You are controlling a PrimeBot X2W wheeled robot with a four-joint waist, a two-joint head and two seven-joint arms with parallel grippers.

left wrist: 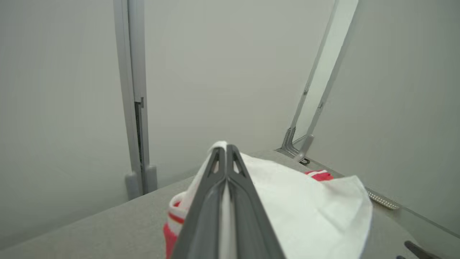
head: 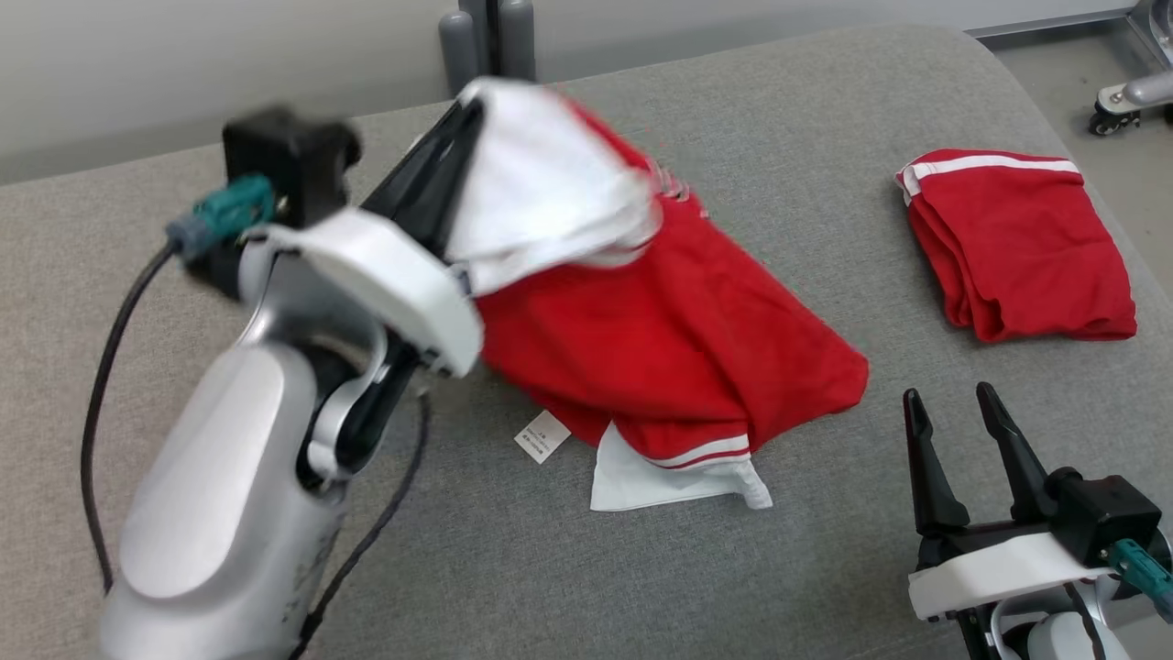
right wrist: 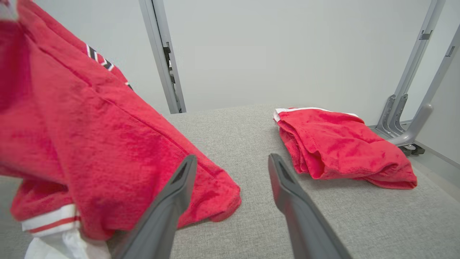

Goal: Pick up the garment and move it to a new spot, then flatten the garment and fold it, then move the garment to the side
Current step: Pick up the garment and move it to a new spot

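A red garment (head: 669,339) with white lining and white-striped trim hangs half lifted over the grey padded table (head: 779,119), its lower end still on the surface. My left gripper (head: 467,115) is raised at the back left and shut on the garment's white upper part. In the left wrist view the fingers (left wrist: 224,149) are pressed together with white cloth (left wrist: 309,208) draped beside them. My right gripper (head: 950,403) stands open at the front right, holding nothing. In the right wrist view it (right wrist: 233,160) is just right of the hanging red cloth (right wrist: 90,144).
A second red garment (head: 1017,247) lies folded at the table's far right, also in the right wrist view (right wrist: 341,147). A white label (head: 542,436) shows under the lifted garment. Grey posts (head: 486,37) stand behind the table, and a wheeled frame (head: 1113,110) is off the far right corner.
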